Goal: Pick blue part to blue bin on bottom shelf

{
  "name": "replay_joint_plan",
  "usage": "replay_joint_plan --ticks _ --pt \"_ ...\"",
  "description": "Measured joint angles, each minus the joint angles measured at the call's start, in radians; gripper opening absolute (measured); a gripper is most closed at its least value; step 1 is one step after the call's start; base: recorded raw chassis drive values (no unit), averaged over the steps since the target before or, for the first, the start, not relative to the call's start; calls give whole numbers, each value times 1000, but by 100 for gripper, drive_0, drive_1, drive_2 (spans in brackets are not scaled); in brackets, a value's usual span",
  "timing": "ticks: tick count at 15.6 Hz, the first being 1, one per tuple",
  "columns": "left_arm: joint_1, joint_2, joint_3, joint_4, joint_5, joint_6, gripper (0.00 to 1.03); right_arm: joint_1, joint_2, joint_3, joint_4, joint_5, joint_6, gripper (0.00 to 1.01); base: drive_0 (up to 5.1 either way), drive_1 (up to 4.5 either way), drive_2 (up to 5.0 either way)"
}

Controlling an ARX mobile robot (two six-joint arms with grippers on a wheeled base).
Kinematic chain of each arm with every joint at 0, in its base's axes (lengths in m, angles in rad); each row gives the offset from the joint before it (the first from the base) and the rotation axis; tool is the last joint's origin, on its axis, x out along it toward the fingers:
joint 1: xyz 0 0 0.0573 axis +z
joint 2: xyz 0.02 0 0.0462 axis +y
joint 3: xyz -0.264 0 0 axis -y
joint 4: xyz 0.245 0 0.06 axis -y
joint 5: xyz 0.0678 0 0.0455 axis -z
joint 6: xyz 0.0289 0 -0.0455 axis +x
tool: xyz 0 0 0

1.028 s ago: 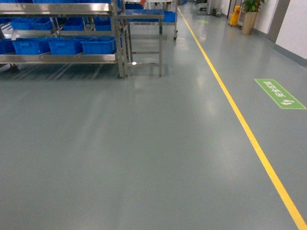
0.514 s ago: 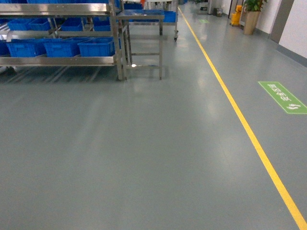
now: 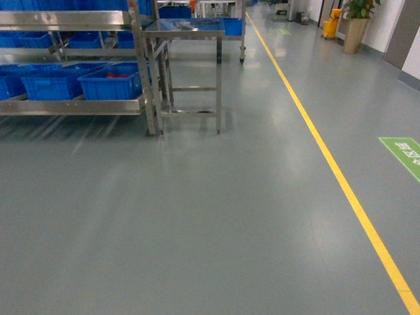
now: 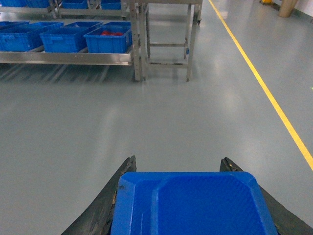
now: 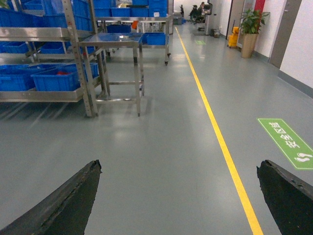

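Grey floor lies between me and the bottom shelf [image 3: 72, 105] with its blue bin [image 3: 113, 83], my left pincer [image 4: 178, 171] grips the blue part [image 4: 190, 203], my right pincer [image 5: 178, 196] gapes empty, so I must roll closer.

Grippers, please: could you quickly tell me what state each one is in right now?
Left gripper: fingers closed on a blue part.
Right gripper: fingers spread wide open, holding nothing.
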Motion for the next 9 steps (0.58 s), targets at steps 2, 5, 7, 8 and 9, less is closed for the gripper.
replay_joint_plan --ticks 2,5,7,8,9 --pt "0 1 0 2 1 0 43 0 0 0 -6 0 0 98 -8 426 -441" --pt "0 1 0 1 1 0 43 0 0 0 2 0 0 98 -5 428 -438" --pt "0 0 0 2 0 0 43 0 0 0 0 0 0 98 -1 432 -434" --pt "0 0 0 0 0 0 43 0 0 0 -4 0 0 98 -1 431 -432" --pt "0 0 0 -2 0 0 43 0 0 0 -5 1 0 98 -1 431 -432"
